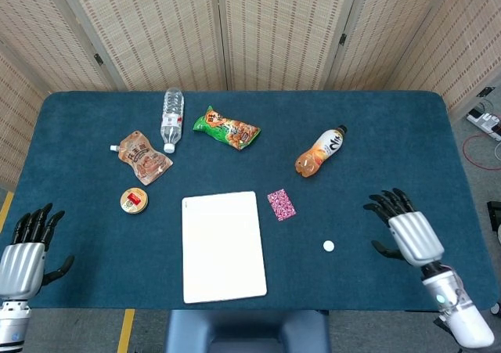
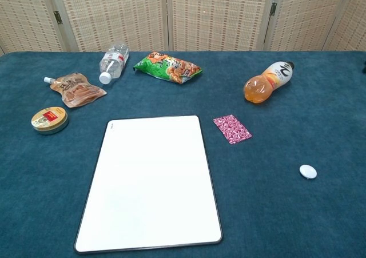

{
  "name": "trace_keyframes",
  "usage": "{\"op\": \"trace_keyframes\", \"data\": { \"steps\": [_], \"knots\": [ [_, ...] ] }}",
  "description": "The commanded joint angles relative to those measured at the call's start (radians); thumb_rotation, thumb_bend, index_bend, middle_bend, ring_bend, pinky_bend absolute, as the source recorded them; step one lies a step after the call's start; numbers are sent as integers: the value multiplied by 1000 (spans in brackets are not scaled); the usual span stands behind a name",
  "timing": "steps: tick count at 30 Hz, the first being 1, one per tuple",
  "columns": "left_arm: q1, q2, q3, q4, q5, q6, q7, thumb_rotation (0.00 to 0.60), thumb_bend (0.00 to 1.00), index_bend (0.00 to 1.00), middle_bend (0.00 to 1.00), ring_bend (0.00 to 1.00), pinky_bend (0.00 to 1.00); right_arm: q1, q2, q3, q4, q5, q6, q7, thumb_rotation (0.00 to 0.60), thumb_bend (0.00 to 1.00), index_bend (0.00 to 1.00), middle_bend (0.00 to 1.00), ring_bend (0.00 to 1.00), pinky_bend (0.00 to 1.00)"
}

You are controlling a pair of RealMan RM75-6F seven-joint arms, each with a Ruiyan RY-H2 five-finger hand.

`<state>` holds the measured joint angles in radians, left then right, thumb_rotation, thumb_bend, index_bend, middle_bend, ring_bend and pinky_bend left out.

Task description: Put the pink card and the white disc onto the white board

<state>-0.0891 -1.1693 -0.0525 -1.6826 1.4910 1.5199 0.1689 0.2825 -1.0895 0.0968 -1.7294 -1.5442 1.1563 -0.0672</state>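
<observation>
The white board (image 1: pixel 222 246) (image 2: pixel 152 181) lies flat on the blue table, near the front middle. Just right of its far corner lies the pink card (image 1: pixel 281 204) (image 2: pixel 232 128). The small white disc (image 1: pixel 329 246) (image 2: pixel 307 171) sits further right and nearer the front. My right hand (image 1: pixel 405 229) hovers over the table right of the disc, fingers spread, holding nothing. At the front left corner my left hand (image 1: pixel 25 252) stays with its fingers apart and empty. Only a fingertip of my right hand shows in the chest view, at its right edge.
Along the back lie a clear water bottle (image 1: pixel 171 118), a green snack bag (image 1: pixel 226 127) and an orange drink bottle (image 1: pixel 319 151). A brown pouch (image 1: pixel 143 157) and a round tin (image 1: pixel 135 200) lie left of the board.
</observation>
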Motion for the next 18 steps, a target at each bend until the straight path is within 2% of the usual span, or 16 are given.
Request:
{"op": "trace_keyframes", "data": {
  "steps": [1, 6, 11, 18],
  "knots": [
    [6, 2, 3, 7, 4, 8, -13, 600, 316, 135, 28, 61, 0, 139, -50, 57, -25, 98, -171, -98, 600, 285, 229, 155, 72, 0],
    [20, 3, 9, 25, 6, 21, -43, 600, 315, 134, 28, 61, 0, 271, -145, 103, 6, 255, -319, -210, 600, 285, 182, 106, 35, 0],
    [28, 3, 11, 44, 2, 25, -63, 600, 315, 134, 27, 61, 0, 381, -230, 120, 61, 417, -405, -328, 600, 285, 100, 76, 6, 0],
    [29, -2, 14, 51, 10, 23, -69, 600, 316, 130, 27, 61, 0, 536, -352, 88, 176, 671, -459, -506, 600, 286, 45, 45, 66, 0]
  ]
}}
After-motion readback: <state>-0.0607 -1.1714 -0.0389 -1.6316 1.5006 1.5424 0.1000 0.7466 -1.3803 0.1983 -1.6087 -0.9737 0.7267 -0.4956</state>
